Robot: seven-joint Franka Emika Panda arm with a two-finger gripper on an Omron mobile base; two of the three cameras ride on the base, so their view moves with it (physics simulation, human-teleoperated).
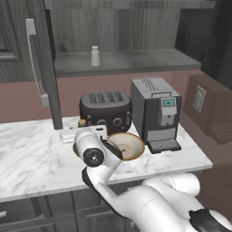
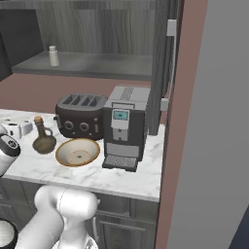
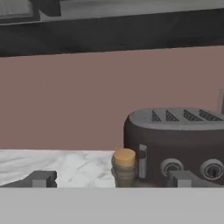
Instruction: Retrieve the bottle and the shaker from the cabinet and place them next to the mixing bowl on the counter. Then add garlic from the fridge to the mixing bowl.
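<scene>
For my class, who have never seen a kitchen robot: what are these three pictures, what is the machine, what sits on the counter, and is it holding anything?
The machine is a white robot arm on a driving base, in a rendered kitchen. Two pictures come from cameras on the base, behind the arm to its left and right. The third looks out from the hand itself, between the gripper tips.

On the marble counter stand a dark toaster, a grey coffee machine, a mixing bowl and a corked bottle beside the bowl. A pale shaker is on the cabinet shelf above.

The jaws stand open and hold nothing; the bottle's cork sits between the tips in the hand view.
</scene>
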